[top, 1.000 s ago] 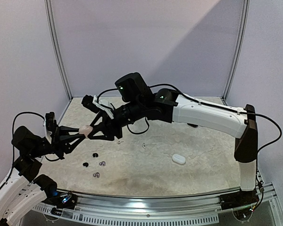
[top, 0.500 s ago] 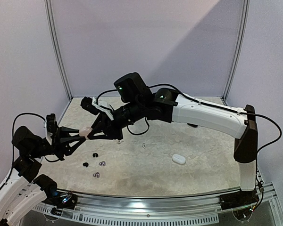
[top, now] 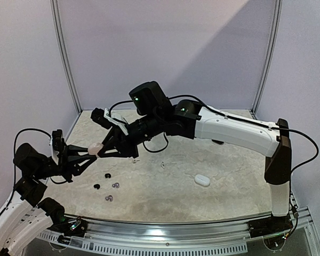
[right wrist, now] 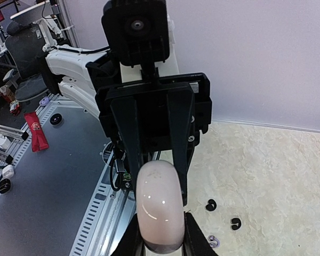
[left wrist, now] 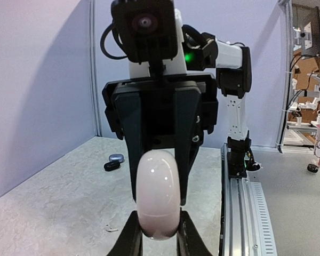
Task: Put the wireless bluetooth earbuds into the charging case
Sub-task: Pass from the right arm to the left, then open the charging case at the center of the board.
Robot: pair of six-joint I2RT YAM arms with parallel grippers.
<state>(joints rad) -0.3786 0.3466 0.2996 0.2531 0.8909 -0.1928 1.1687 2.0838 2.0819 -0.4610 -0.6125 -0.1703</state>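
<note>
Top view, hands: your left hand and right hand meet fingertip to fingertip above the table. Both are closed on the pale pink glossy oval charging case held between them.
Top view, buds: the tiny black and grey pebble-like earbuds lie on the table below the hands, slightly nearer you. None is in the case.
Left wrist view: your left fingers pinch the case's near end, while the right hand clasps the far end.
Right wrist view: the right fingers nip the end nearest them and the left hand sits opposite. Buds show on the table below, to the right.
Step, as I judge it: opening the lid.
How: hold one end firm and ease the other half away. The shell looks slick, so don't twist, and stay over the table.
</note>
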